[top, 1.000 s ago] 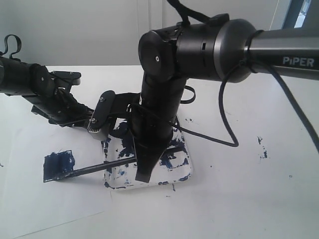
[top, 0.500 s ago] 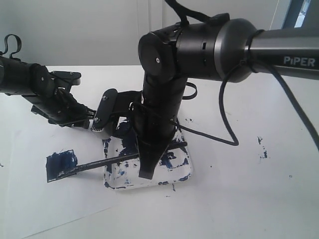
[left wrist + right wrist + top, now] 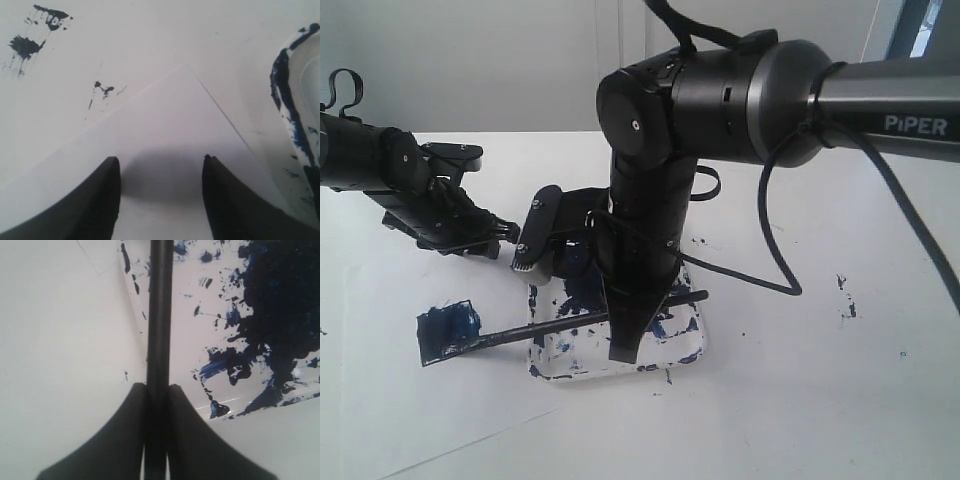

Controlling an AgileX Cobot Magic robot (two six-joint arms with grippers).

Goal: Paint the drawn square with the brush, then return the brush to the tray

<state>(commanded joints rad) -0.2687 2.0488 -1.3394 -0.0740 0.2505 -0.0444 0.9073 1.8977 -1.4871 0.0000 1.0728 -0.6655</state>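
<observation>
over the tray (image 3: 697,348), brush (image 3: 555,327) in right gripper (image 3: 157,389)

Black right arm (image 3: 740,85) marked "PIPER", looping black cable (image 3: 763,215), possibly 1 pale screw (image 3: 635,124).

Matt white paper (image 3: 410,410), glossy white plastic-looking tray (image 3: 696,354) blotched with wet-looking navy paint, smooth black brush (image 3: 545,329) with a slight sheen, square (image 3: 448,331) patchy with streaky dark paint, arm (image 3: 720,90) in satin black shell, smooth grey metal-looking tube (image 3: 910,100), rubbery black cable (image 3: 764,215)
</observation>
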